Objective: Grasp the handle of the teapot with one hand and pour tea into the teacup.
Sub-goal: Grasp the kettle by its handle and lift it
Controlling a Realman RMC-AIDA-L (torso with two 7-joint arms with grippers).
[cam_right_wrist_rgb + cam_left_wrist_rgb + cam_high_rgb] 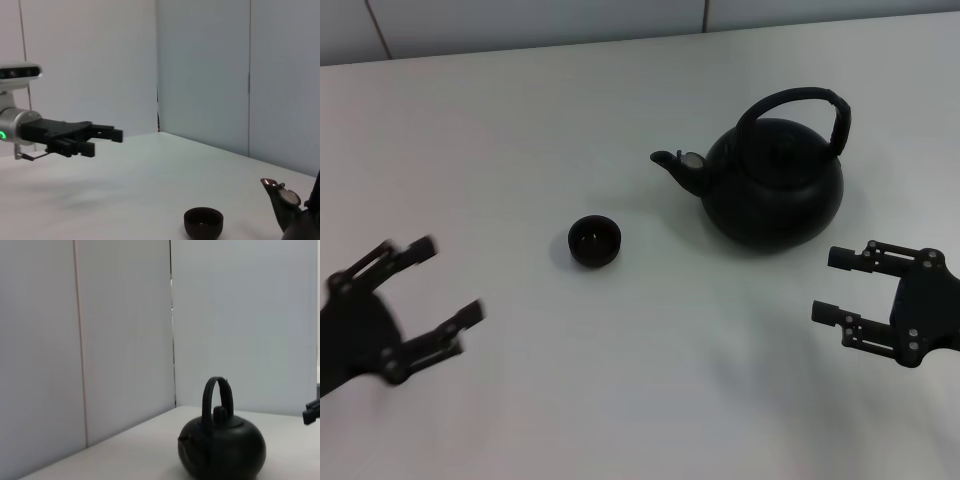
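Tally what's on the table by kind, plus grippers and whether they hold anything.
Teapot: 1, upright, spout toward the teacup
Teacup: 1, apart from the teapot
Grippers: 2, left gripper and right gripper, both open, holding nothing, over the near table corners
Total: 2 things on the table, 2 grippers

Left claw [445, 282] is motion-blurred; right wrist view crops the teapot [300, 220].
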